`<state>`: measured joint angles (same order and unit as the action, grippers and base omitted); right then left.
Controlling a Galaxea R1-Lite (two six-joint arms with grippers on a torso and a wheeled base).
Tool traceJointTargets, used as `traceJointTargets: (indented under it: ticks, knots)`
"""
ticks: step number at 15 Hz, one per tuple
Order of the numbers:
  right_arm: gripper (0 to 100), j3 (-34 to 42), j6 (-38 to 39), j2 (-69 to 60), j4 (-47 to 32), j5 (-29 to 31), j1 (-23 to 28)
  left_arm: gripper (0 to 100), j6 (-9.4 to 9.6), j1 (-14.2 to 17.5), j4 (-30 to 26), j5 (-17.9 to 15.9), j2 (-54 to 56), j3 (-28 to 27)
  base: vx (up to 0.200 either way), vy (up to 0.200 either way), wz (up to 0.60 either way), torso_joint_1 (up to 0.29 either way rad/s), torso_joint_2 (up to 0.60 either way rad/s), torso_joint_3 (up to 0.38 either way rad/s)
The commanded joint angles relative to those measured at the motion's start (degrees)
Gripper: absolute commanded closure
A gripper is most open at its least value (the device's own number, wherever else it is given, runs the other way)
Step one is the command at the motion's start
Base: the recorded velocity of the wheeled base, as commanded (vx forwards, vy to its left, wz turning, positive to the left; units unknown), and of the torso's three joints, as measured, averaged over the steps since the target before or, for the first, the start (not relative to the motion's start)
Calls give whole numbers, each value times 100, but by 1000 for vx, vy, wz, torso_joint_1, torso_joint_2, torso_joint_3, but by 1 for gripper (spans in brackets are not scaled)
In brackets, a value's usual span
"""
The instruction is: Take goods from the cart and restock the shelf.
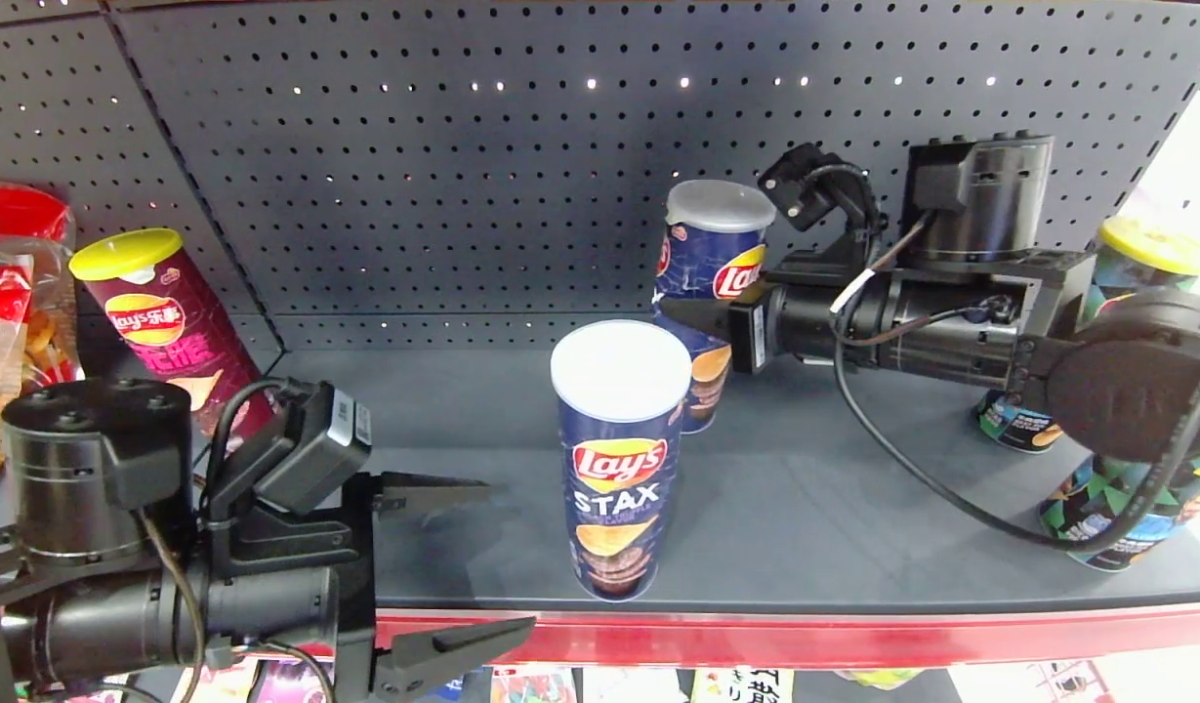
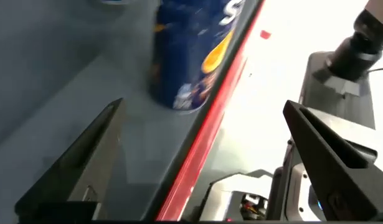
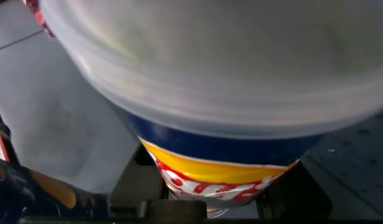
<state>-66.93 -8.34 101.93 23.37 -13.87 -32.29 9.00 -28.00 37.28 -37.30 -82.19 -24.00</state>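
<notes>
The right pincer (image 1: 692, 317) is pinching the rear lidded chip can (image 1: 717, 249) at the shelf's (image 1: 805, 508) back — the left pincer (image 1: 510, 558) is hanging spread beside the front can (image 1: 614, 469).

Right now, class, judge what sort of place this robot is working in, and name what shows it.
Probably a shop aisle: a grey metal shelf with a red front edge, its perforated grey back panel, and tall blue cardboard crisp tubes with white lids.
</notes>
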Motion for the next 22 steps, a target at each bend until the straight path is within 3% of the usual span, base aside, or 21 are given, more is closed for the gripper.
traceJointTargets:
  ticks: [1,2,4,13,14,18,22]
  knots:
    - [100,-66,-10,249,10,-10,-40,0,-179,295,-1,21,405,177,0,0,0,0,0,0]
    - [100,-110,-27,328,19,7,-67,0,-372,374,-10,109,537,229,0,0,0,0,0,0]
    - [100,-172,-19,372,19,16,-119,0,-522,401,-10,364,748,423,0,0,0,0,0,0]
    - [100,-154,-1,398,19,51,-234,0,-531,401,-1,373,933,660,0,0,0,0,0,0]
    - [0,-145,8,398,19,60,-242,0,-539,401,-1,373,942,651,0,0,0,0,0,0]
    - [0,-13,16,187,10,139,-242,0,-539,401,-1,382,950,607,0,0,0,0,0,0]
    - [0,997,34,-665,1,315,-234,0,-531,401,-1,601,827,528,0,0,0,0,0,0]
